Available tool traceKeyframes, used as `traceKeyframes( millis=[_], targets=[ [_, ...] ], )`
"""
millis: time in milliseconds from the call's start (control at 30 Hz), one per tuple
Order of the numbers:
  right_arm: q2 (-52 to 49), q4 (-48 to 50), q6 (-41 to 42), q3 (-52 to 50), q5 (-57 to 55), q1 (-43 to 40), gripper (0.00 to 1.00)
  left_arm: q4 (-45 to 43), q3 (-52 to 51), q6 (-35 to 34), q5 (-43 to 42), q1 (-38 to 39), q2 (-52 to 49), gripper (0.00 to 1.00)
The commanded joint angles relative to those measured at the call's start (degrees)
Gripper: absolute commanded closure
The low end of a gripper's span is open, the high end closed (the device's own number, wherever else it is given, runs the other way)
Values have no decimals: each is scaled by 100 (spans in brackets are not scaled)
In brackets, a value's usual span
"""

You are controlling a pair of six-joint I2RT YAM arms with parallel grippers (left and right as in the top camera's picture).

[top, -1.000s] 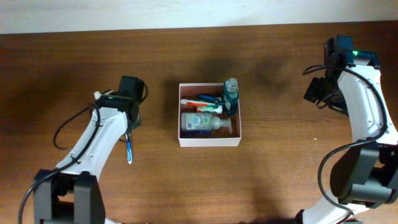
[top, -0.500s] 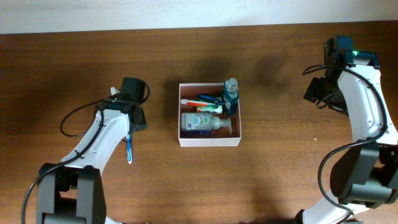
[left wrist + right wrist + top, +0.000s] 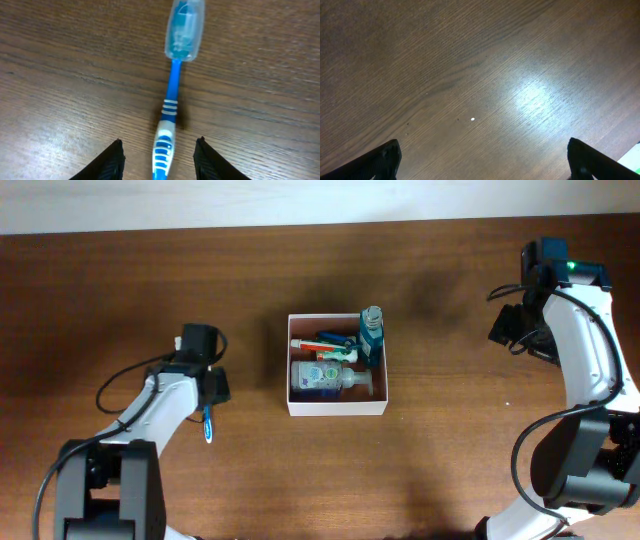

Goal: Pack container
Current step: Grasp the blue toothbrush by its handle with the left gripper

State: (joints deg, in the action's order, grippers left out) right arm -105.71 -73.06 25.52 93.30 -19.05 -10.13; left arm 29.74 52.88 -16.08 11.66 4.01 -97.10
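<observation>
Your left gripper (image 3: 159, 151) came down since the earlier frame | left wrist view: unclenched, jaws flanking blue-and-white plastic toothbrush (image 3: 170, 100) handle | overhead only: white-walled square container (image 3: 337, 409) mid-table, well apart | right gripper (image 3: 482, 150) spread wide over brown wooden table (image 3: 470, 75)

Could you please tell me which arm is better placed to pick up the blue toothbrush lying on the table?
Left. The left tool straddles the toothbrush handle, jaws open; the right tool hangs far off, beyond the container.

The toothbrush (image 3: 171, 95) is blue with white stripes (its cap (image 3: 185, 27) see-through blue); the surface (image 3: 65, 70) is brown wood grain; the container (image 3: 336, 408) white-walled.
</observation>
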Motion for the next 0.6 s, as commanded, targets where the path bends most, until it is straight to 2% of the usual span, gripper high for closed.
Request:
traceKeyframes(
  millis=[0,100,367,467,533,567],
  targets=[
    [33,2,42,-20,-72,-17,1,-114,-74,501,-586,-291,-74,53],
    [33,2,42,-20,-72,-17,1,-240,-98,988,-1054,-439,-111,54],
    [33,0,42,-20,-70,-17,1,-483,-149,1189,-1193,-472,-634,54],
    [33,0,42,-20,-72,-17,1,-518,-149,1189,-1189,-472,-796,59],
    [33,2,42,-20,-70,-17,1,-516,-146,1187,-1189,-472,-800,69],
    [33,2,42,-20,-72,-17,1,-514,-142,1187,-1189,-472,-785,80]
  ],
)
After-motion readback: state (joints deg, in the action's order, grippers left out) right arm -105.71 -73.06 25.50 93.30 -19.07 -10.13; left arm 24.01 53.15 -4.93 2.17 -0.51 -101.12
